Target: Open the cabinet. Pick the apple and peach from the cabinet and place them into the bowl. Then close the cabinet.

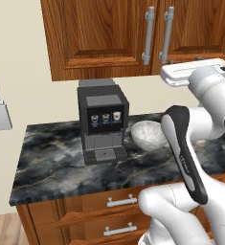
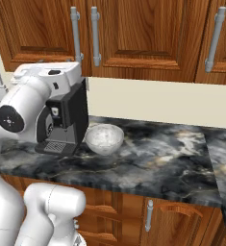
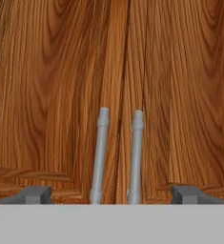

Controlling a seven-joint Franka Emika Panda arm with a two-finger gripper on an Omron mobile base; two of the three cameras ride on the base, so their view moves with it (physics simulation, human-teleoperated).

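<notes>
In the left base view the cabinet [image 1: 109, 33] hangs shut above the counter [image 1: 51, 158], where the bowl [image 1: 148, 135] sits just right of the coffee machine [image 1: 102, 122]. The right base view shows the bowl [image 2: 104, 138] beside the machine [image 2: 69, 120], under the closed doors. In the hand view the gripper [image 3: 111, 194] faces the two bar handles [image 3: 100, 155], fingertips [image 3: 35, 194] spread wide apart, holding nothing.

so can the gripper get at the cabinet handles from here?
Probably yes: gripper is open, facing the closed cabinet, both handles between its fingertips, nothing between.
</notes>
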